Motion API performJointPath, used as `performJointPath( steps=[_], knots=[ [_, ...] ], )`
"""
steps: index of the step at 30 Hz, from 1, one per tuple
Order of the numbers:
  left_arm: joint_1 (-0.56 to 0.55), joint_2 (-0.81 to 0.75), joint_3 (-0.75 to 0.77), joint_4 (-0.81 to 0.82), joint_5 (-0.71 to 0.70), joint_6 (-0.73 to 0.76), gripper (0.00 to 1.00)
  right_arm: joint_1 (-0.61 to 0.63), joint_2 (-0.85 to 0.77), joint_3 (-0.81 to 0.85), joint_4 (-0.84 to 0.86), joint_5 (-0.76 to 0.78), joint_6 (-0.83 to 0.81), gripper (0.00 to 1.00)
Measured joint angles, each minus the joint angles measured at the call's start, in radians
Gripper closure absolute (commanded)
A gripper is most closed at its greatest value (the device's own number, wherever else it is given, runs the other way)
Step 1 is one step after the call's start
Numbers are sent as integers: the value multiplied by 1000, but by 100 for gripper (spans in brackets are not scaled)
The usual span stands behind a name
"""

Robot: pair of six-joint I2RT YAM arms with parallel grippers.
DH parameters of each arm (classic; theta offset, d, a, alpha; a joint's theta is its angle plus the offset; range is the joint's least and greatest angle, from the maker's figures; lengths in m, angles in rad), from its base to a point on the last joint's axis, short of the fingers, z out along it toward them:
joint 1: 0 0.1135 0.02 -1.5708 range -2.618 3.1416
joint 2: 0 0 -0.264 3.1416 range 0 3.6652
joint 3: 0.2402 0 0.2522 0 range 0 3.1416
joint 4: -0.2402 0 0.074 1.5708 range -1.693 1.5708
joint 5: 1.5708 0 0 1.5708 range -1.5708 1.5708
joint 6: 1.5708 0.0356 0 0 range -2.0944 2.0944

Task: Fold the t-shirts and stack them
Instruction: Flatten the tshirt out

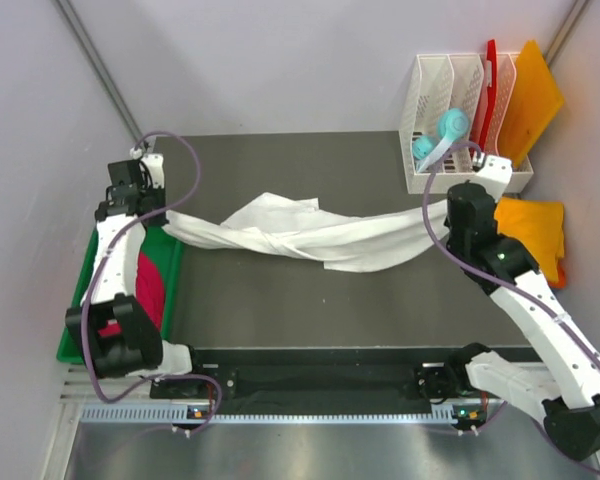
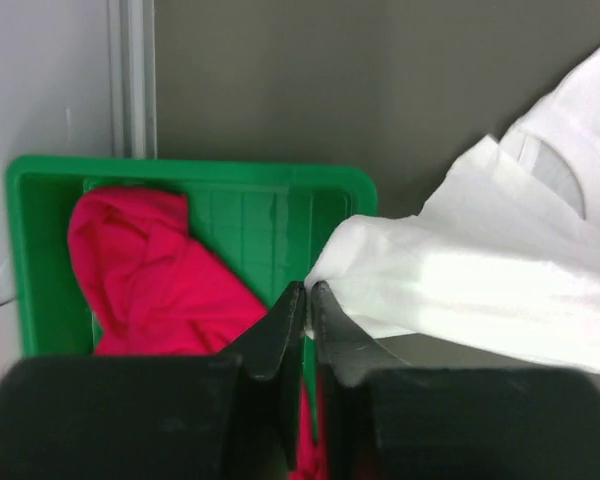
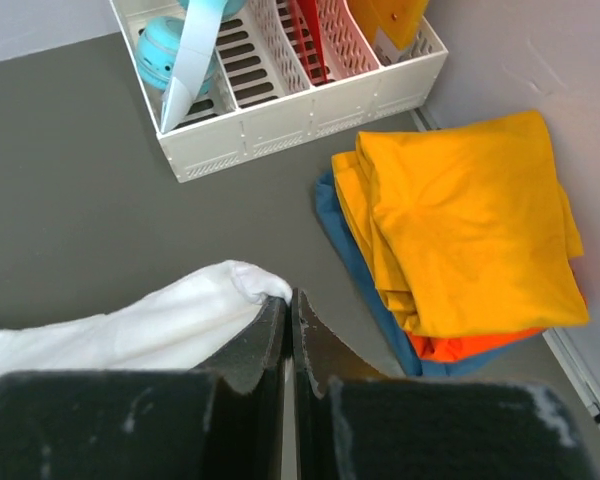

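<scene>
A large white t-shirt (image 1: 300, 235) is stretched, twisted and rumpled, across the dark table between both arms. My left gripper (image 1: 167, 220) pinches its left end at the fingertips (image 2: 308, 287), above a green tray's corner; the white cloth (image 2: 480, 270) fans out to the right. My right gripper (image 1: 443, 212) is shut on the other end (image 3: 290, 295), the white cloth (image 3: 150, 320) trailing left. A crimson-pink t-shirt (image 2: 150, 270) lies crumpled in the green tray (image 2: 180, 170). Folded yellow-orange (image 3: 460, 220), orange (image 3: 460, 345) and blue (image 3: 350, 240) t-shirts are stacked at the right wall.
A white slotted rack (image 3: 280, 125) stands at the back right, holding a teal object (image 1: 450, 128), a red board (image 1: 490, 80) and an orange board (image 1: 530, 100). The green tray (image 1: 75, 300) sits at the table's left edge. Walls close in on both sides.
</scene>
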Motion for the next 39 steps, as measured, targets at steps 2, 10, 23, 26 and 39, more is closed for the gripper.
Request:
performJointPath(
  steps=[2,10,23,26,39],
  knots=[
    [1,-70,-23,-9,19,35,4,-1,-40,-13,-22,5,18,67],
    [2,-139,-34,-21,68,56,1,-2,-28,-16,-63,-11,37,20],
    [1,-120,-25,-44,159,21,1,395,71,-91,-66,-57,172,66],
    [-8,-103,-25,-45,169,16,1,466,160,-116,-84,-66,249,63],
    [-26,-31,-30,-47,182,-6,1,580,443,-131,-87,-183,359,59]
  ],
)
